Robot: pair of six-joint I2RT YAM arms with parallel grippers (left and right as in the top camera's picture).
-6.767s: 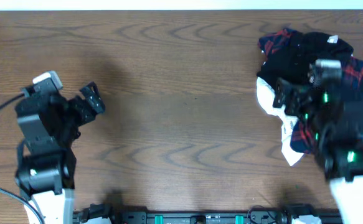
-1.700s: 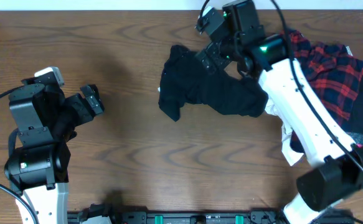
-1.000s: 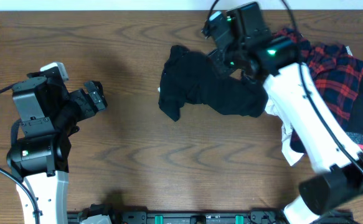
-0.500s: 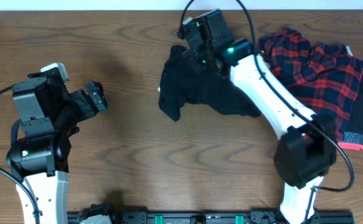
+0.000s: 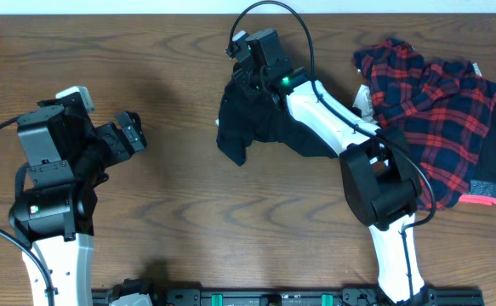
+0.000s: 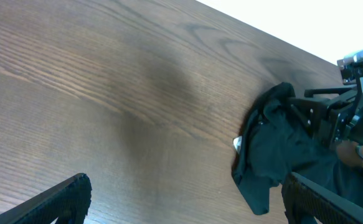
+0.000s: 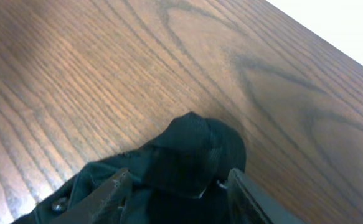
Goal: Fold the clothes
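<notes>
A crumpled black garment [image 5: 269, 127] lies at the table's centre back, also seen in the left wrist view [image 6: 274, 146]. My right gripper [image 5: 242, 83] hangs over its upper-left corner. In the right wrist view that gripper [image 7: 181, 191] stands part open, with a raised fold of the black garment [image 7: 193, 149] lying loose between its fingers. A red plaid shirt [image 5: 435, 93] sits heaped at the far right. My left gripper [image 5: 133, 132] is wide open at the left, well away from the clothes, and in its own view [image 6: 184, 190] bare wood and a corner of the black garment show between its fingers.
A dark cloth with a red hem [image 5: 488, 194] pokes out under the plaid shirt at the right edge. A bit of white cloth [image 5: 362, 95] shows beside the right arm. The table's back edge [image 5: 145, 12] runs just behind the clothes.
The right arm has swung left, from over the heap of clothes at the right to the black garment's upper-left corner. The black garment has moved left from the plaid heap to the table's centre. The left arm has not moved.
</notes>
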